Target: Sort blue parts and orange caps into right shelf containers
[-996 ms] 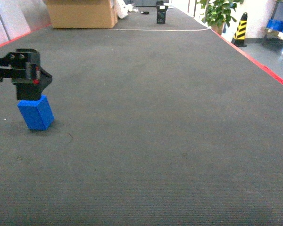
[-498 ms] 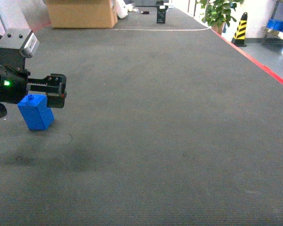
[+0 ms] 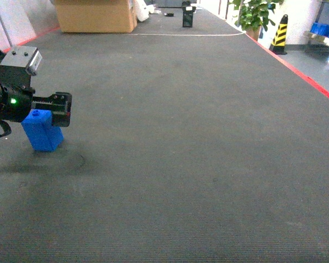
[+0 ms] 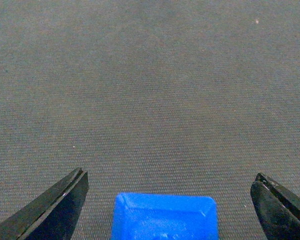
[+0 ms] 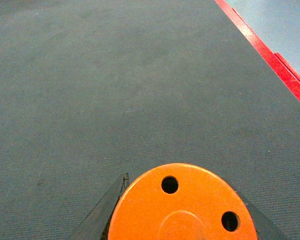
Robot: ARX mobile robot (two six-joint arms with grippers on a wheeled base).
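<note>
The blue part [image 4: 164, 216] and orange cap [image 5: 182, 205] run off the bottom edges.

blue part [image 3: 41, 130] tilted on carpet; orange cap [image 5: 182, 206], holed top

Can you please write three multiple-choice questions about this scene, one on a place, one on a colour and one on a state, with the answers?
1. Where in the head view is the blue part?
A. far left
B. centre
C. far right

2. What colour is the cap seen between the fingers of the right gripper?
A. green
B. orange
C. white

3. How are the fingers of the left gripper?
A. shut tight on the part
B. spread wide on either side of the part
C. out of view

Answers: 1 A, it stands on the grey floor at the left edge. 2 B, its holed top is orange. 3 B, floor shows on both sides.
</note>
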